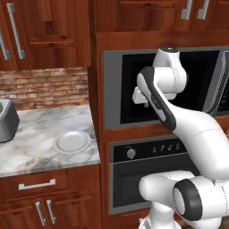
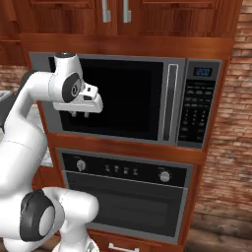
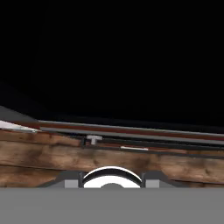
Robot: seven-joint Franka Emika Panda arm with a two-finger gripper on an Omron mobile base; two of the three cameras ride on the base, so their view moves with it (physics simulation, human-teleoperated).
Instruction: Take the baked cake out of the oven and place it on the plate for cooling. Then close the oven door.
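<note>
Directly under the microwave point(image 2: 118, 98): oven point(image 2: 125, 197), door point(image 2: 129, 204) up. Left of oven: counter point(image 1: 36, 147), plate point(image 1: 72, 142) on it. In front of microwave: gripper point(image 2: 79, 114).

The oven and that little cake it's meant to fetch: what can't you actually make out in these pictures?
- The cake: the oven door is shut in both base views, so the inside of the oven is hidden.
- Oven door handle: in the left base view, the robot's arm covers most of the door.
- The plate looks bare; fine detail is too small to see.
</note>
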